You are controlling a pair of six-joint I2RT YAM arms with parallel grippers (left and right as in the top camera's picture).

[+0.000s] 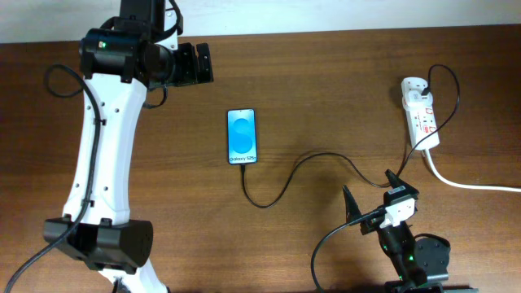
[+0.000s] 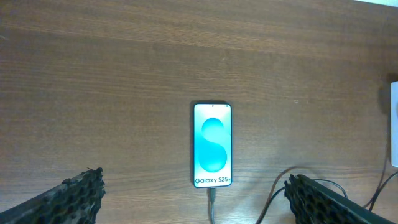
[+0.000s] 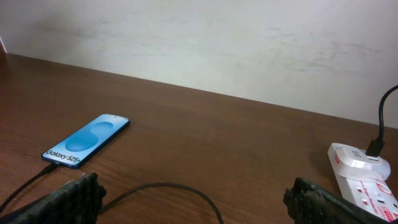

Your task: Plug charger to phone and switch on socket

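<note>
**Q:** Brown wooden table (image 1: pixel 326 73), seen from overhead. What lies on it?

**A:** A slim rectangular smartphone with a bright blue screen (image 1: pixel 242 137) lies flat near the middle. A long thin black charger cable (image 1: pixel 317 155) meets the phone's bottom edge. It loops below the phone, then runs off to its right.

**Q:** Where does the cable end?

**A:** At an elongated white power strip with red switches (image 1: pixel 422 114), well to the right of the phone. I cannot tell whether a switch is on.

**Q:** And the robot's pincers?

**A:** The left gripper (image 1: pixel 205 63) hangs above and just left of the phone, its jaws spread wide, grasping nothing. The right gripper (image 1: pixel 370 189) sits below and right of the phone, close to the cable. Its jaws are also released and empty.
</note>
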